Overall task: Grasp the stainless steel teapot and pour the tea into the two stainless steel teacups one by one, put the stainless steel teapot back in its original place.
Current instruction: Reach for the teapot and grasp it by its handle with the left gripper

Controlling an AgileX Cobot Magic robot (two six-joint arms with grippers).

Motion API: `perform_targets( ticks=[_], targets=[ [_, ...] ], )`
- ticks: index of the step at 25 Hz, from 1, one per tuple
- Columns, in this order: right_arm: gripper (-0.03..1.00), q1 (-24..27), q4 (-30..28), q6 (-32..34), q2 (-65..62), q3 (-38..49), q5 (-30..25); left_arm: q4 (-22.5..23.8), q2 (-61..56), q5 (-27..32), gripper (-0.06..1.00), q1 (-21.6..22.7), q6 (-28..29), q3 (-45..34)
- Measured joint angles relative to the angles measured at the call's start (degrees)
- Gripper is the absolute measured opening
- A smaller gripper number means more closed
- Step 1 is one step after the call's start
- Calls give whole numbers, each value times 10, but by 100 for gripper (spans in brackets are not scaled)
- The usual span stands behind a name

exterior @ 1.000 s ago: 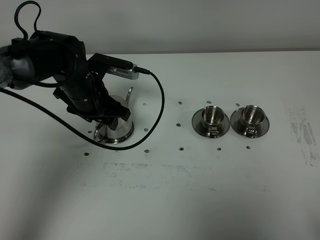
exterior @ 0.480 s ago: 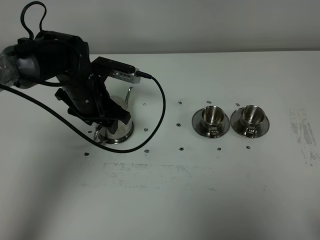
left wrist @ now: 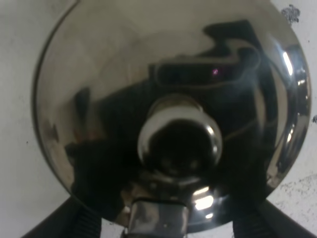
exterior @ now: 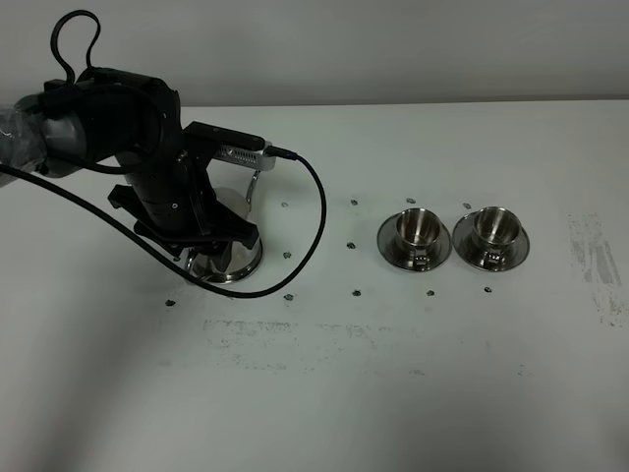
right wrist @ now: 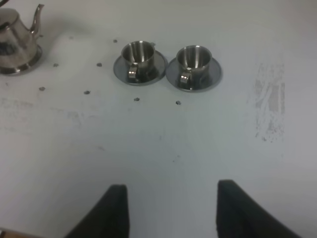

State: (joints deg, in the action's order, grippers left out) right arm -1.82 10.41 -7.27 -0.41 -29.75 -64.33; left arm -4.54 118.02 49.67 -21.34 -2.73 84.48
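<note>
**Spotter:** Where is the pot, and what is your left arm doing?

**Operator:** The shiny rounded stainless steel teapot (exterior: 231, 261) stands on the white desk (exterior: 393, 374) at the left. It is well apart from the two small steel teacups (exterior: 415, 228) (exterior: 493, 228) on their round saucers (exterior: 442, 251). My left pincer (left wrist: 171, 225) hangs right over it, spread wide. I have one finger on each side of the loop handle (left wrist: 158, 215), and they are still open. My right pincer (right wrist: 171, 210) is spread too and holds nothing, back from the cups.

**Spotter:** How do you expect it to handle?

**Operator:** It's stiff and hard, so it won't give under the pads. It's also polished like a mirror, so I judge it slippery. The belly is too wide and too round, and I'd slide off. The knobbed lid (left wrist: 178, 144) might simply lift away. The handle is the place to take it: it's narrow, and it lets me tip the thin gooseneck spout (exterior: 256, 185) toward the cups.

**Spotter:** Heavy?

**Operator:** The lid is on, so I can't see how much tea is inside. I'm assuming a full pot, with the weight hanging off to one side of my grip. I want to clamp firmly, lift slowly and keep it level.
</note>
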Motion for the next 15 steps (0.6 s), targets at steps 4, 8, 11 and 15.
perform_targets(
  ticks=[4,8,11,15],
  targets=[
    [40,0,0,0,0,0,0,0,0,-2,61,0,3,0],
    [40,0,0,0,0,0,0,0,0,-2,57,0,4,0],
    [40,0,0,0,0,0,0,0,0,-3,47,0,10,0],
    [40,0,-1,0,0,0,0,4,0,-10,23,0,15,0]
  ],
)
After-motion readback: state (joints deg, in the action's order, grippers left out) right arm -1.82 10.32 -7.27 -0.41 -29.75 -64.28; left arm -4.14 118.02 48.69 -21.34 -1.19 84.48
